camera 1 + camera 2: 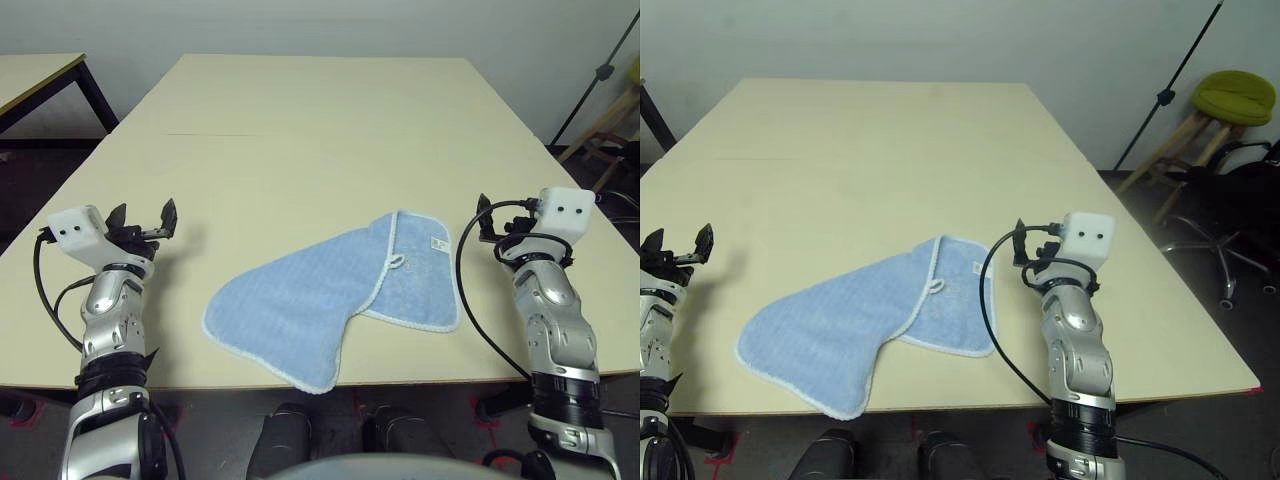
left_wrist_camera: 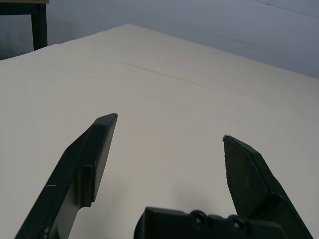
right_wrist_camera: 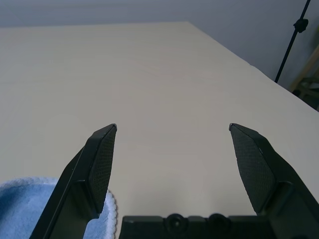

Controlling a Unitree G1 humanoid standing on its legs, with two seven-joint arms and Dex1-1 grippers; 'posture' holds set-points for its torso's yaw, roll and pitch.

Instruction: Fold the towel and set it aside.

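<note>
The light blue towel (image 1: 320, 305) lies crumpled near the table's front edge, midway between my arms. One part is laid over another, and its white label (image 1: 438, 243) and loop (image 1: 398, 263) face up. A rounded corner (image 1: 318, 385) reaches the table's front edge. My left gripper (image 1: 145, 215) hovers open to the left of the towel, apart from it, over bare table (image 2: 169, 128). To the towel's right my right gripper (image 1: 492, 222) stands open and holds nothing; in its wrist view (image 3: 172, 127) a bit of the towel (image 3: 30, 204) lies beside one finger.
The beige table (image 1: 320, 130) stretches far beyond the towel. A second table (image 1: 40, 75) stands at the far left. Off the right side are a black stand (image 1: 600, 75), a stool with a green cushion (image 1: 1235, 95) and an office chair (image 1: 1220, 230).
</note>
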